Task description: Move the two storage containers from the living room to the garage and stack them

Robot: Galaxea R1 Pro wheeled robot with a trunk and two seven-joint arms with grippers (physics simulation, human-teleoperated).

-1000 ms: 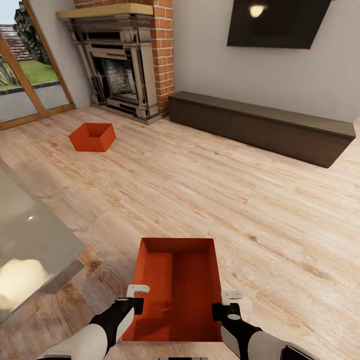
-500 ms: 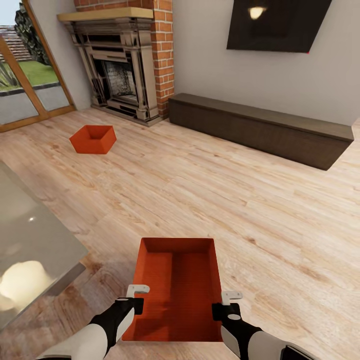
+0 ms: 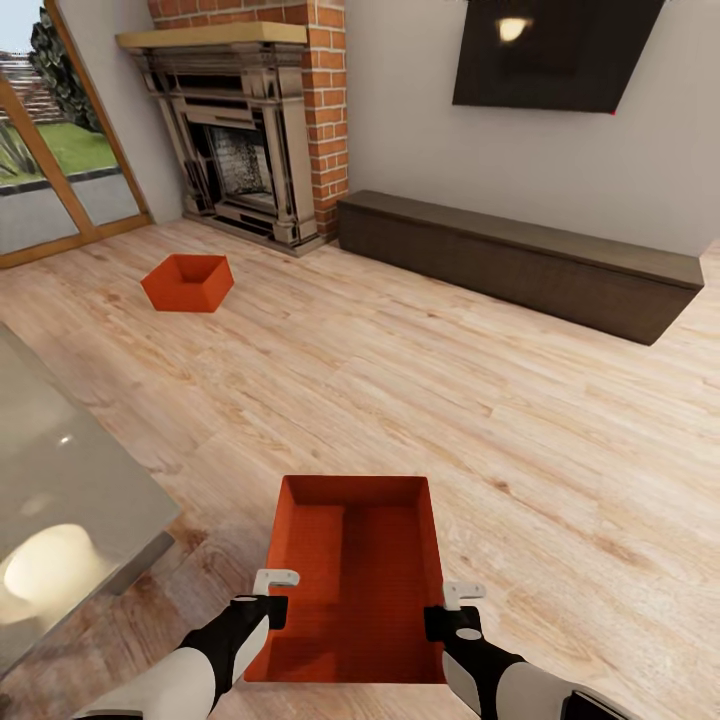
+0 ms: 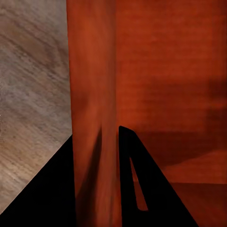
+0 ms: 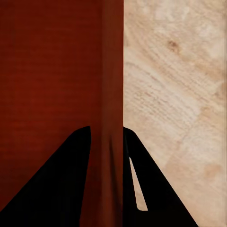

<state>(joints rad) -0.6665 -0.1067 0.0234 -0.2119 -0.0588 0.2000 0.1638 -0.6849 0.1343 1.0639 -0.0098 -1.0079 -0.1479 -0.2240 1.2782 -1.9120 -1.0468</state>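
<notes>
One orange-red storage container hangs in front of me above the light wood plank floor, held by both arms. My left gripper is shut on its left wall, with one finger on either side. On the opposite wall my right gripper is shut the same way. The second storage container sits on the living room planks far to the left, in front of the brick fireplace.
A glass table juts in at the near left. A long dark low cabinet runs along the back wall under the TV. Wood-framed glass doors stand at the far left. Open planks lie ahead and to the right.
The whole view has drifted slightly: the far container, fireplace and cabinet sit a little lower in view and the glass table edge has slid slightly right. The held container and both grippers keep their places.
</notes>
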